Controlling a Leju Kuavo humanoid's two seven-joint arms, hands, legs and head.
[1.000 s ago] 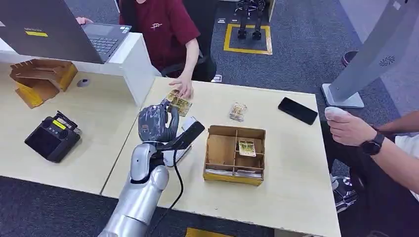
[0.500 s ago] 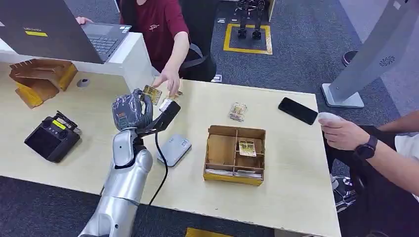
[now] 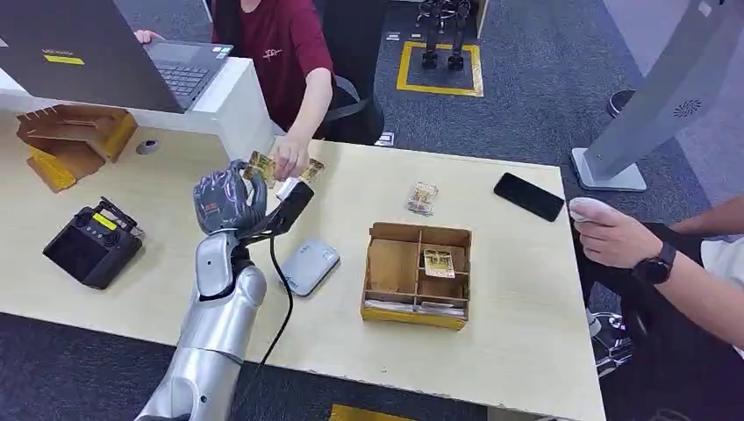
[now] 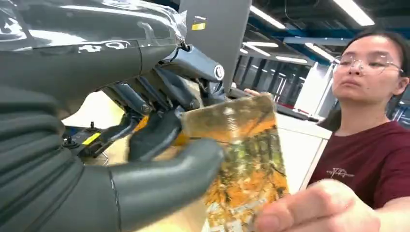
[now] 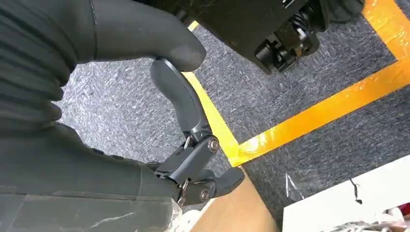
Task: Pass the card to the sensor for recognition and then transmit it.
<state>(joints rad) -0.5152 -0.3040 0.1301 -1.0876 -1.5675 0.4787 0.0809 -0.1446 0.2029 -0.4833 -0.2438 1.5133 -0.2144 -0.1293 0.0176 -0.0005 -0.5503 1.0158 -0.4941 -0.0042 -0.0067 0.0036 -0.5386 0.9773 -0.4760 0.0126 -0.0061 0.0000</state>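
My left hand [image 3: 226,200] is raised over the table's far left part and pinches a yellow-orange card [image 3: 260,167] between thumb and fingers. In the left wrist view the card [image 4: 244,159] stands upright in the left hand [image 4: 145,164], and a person's fingers [image 4: 314,212] hold its other edge. That person, in a red shirt, reaches their hand [image 3: 288,160] across from the far side. The grey sensor pad [image 3: 309,266] lies flat on the table below my forearm. My right hand [image 5: 188,111] hangs over the carpet, fingers apart and holding nothing.
A wooden divided box [image 3: 412,317] holding a card [image 3: 438,262] stands mid-table. Behind it lie a card pack [image 3: 422,197] and a black phone [image 3: 528,196]. A black device [image 3: 92,244] sits far left. A second person's hand [image 3: 618,235] is at the right edge.
My left hand swung from above the sensor pad left and away toward the red-shirted person, carrying the card. Their hand left the table and now grasps the card.
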